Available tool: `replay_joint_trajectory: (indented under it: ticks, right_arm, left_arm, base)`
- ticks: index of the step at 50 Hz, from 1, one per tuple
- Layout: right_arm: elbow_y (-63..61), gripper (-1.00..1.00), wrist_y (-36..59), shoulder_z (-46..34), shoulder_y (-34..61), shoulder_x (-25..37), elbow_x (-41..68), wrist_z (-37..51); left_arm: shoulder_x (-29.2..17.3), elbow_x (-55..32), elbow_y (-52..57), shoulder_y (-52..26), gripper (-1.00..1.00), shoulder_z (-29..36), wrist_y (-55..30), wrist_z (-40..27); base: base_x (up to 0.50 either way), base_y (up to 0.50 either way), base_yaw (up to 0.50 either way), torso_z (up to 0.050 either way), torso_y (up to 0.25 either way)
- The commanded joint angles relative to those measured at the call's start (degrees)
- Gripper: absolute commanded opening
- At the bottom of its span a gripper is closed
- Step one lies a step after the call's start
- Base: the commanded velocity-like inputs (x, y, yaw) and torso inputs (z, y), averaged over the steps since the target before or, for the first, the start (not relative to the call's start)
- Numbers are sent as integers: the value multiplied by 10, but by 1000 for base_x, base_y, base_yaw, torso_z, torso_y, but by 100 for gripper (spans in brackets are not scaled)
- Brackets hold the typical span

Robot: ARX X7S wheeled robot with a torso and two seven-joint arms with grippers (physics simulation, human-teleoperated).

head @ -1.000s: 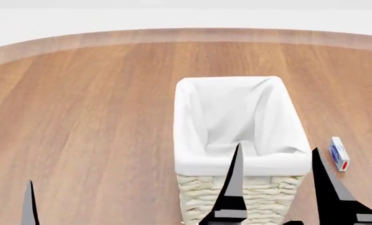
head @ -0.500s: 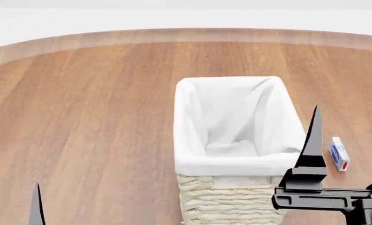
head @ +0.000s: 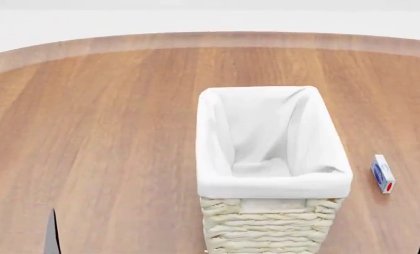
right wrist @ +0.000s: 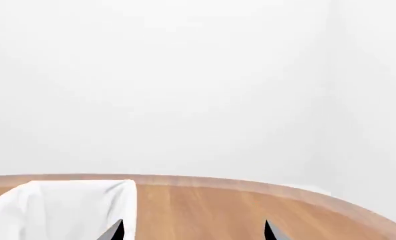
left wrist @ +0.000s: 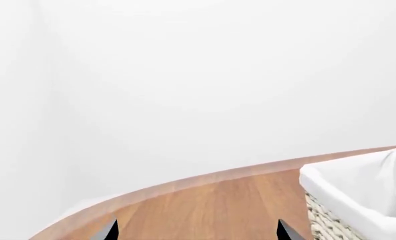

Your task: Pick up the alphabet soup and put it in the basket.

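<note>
Pulling back is the big change: the right gripper (right wrist: 192, 231), which half a second ago stood tall beside the basket's right rim in the head view, is now just a dark sliver at that view's bottom right corner. In its own wrist view two fingertips (right wrist: 115, 231) poke up with a wide gap between them and nothing in it, so it's spread open and empty.

The left gripper (left wrist: 196, 231) looks the same way, two dark tips set well apart in its wrist view, nothing held. In the head view only one thin finger (head: 51, 233) shows at the bottom left, a touch further right and lower than before.

The basket (head: 273, 182) hasn't budged. It stands upright mid-table, white cloth (head: 262, 132) folded over the rim, wicker wall showing on the near side. What I can see of the inside is only cloth. Both wrist views catch a corner of it, off to the inner side of each arm.

No soup can shows anywhere in these views, so I can't tell where it is.

A small white and blue box (head: 382, 173) with a red patch lies on the wooden table (head: 104, 132) just right of the basket, not touching it, same spot as earlier.
</note>
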Motion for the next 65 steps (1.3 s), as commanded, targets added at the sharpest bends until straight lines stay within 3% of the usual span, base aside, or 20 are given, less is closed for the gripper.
replay_joint_trajectory:
  ticks: [1, 5, 19, 22, 27, 29, 31, 32, 34, 65]
  right_arm:
    - [76, 100, -141, 36, -110, -73, -31, -51]
    - [106, 100, -202, 35, -127, -99, -53, -67]
    - [179, 100, -257, 12, -127, -127, -69, -84]
    - [269, 100, -324, 4, -125, -152, -87, -102]
    - [306, 100, -351, 1, -117, -155, -99, -103]
    - [346, 100, -387, -5, -114, -163, -118, -109]
    - [518, 100, -532, -18, -81, -173, -164, -129]
    - [592, 100, -535, -20, -79, -172, -166, -130]
    - [603, 100, -541, -23, -76, -173, -168, -130]
    - [644, 100, -558, -41, -61, -165, -171, -109]
  left_arm:
    - [-4, 0, 1, -1, 100, 6, -3, -7]
    - [-5, 0, -3, -4, 100, 8, -3, -8]
    - [-8, -5, -14, -8, 100, 14, 0, -13]
    - [-8, -4, -13, -8, 100, 15, -1, -15]
    - [-9, -8, -20, -10, 100, 16, 4, -17]
    - [-10, -8, -17, -9, 100, 15, 1, -18]
    - [-11, -7, -14, -8, 100, 16, 2, -20]
    - [-11, -7, -15, -8, 100, 16, 3, -20]
    - [-12, -8, -15, -7, 100, 16, 4, -21]
    - [-21, -17, -14, -9, 100, 18, 3, -32]
  base:
    - [0, 0, 0, 0, 0]
    - [0, 0, 0, 0, 0]
    - [0, 0, 0, 0, 0]
    - [0, 0, 0, 0, 0]
    - [0, 0, 0, 0, 0]
    - [0, 0, 0, 0, 0]
    - [0, 0, 0, 0, 0]
    - [0, 0, 0, 0, 0]
    - [0, 0, 0, 0, 0]
    - [0, 0, 0, 0, 0]
